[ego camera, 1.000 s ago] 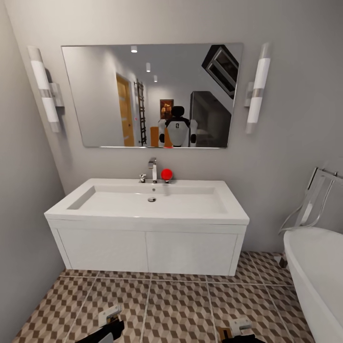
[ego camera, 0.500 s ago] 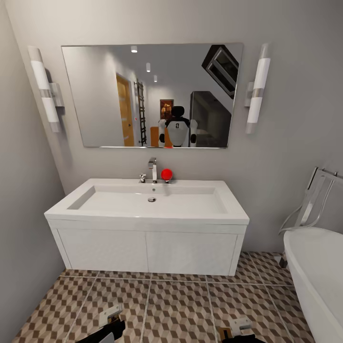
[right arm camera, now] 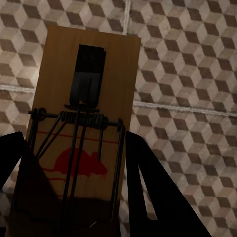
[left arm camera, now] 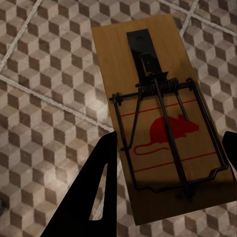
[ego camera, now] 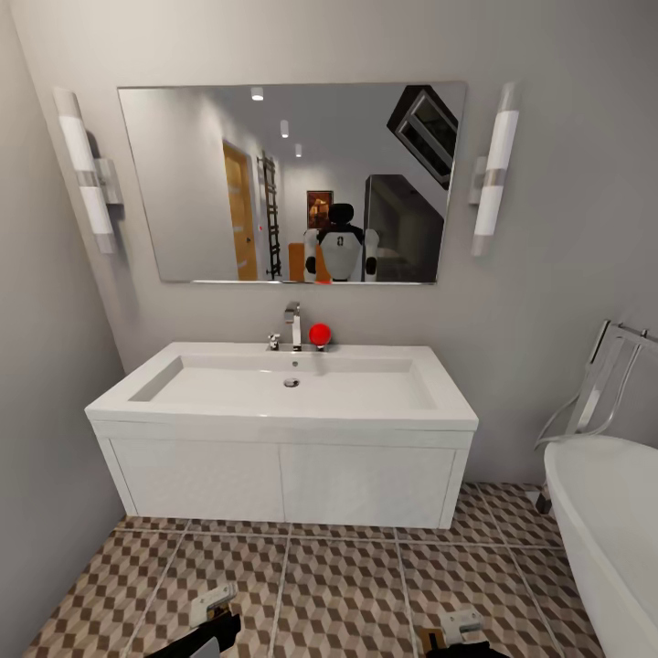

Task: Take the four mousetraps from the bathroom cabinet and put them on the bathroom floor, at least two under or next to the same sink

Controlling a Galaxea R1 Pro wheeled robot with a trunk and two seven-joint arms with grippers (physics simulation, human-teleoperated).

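head view: facing a white sink [ego camera: 291, 384] set in a white vanity unit [ego camera: 283, 480] against a grey wall. chrome tap [ego camera: 292, 325] at the back of the basin, a small red ball [ego camera: 318, 334] just beside it. wide mirror [ego camera: 292, 183] above, a tube lamp on either side; the robot's own reflection sits in the middle of the glass. white bathtub [ego camera: 608, 530] edge at far right with a chrome rack above it. bathroom floor [ego camera: 338, 585] of brown, beige and white cube-pattern tiles runs up under the vanity.

both arms low at the bottom edge, well short of the vanity. left hand [ego camera: 212, 610] and right hand [ego camera: 460, 629] only partly in frame there.

left wrist view: left hand [left arm camera: 168, 168] clenched on a mousetrap [left arm camera: 160, 118], dark fingers on either side of the wooden board; wire spring, bar and red mouse print facing the camera. it hangs above the tiled floor [left arm camera: 44, 98], not touching it.

right wrist view: right hand [right arm camera: 74, 173] grasping a second mousetrap [right arm camera: 81, 128] the same way, board between the two fingers, held over the tiles [right arm camera: 187, 74].
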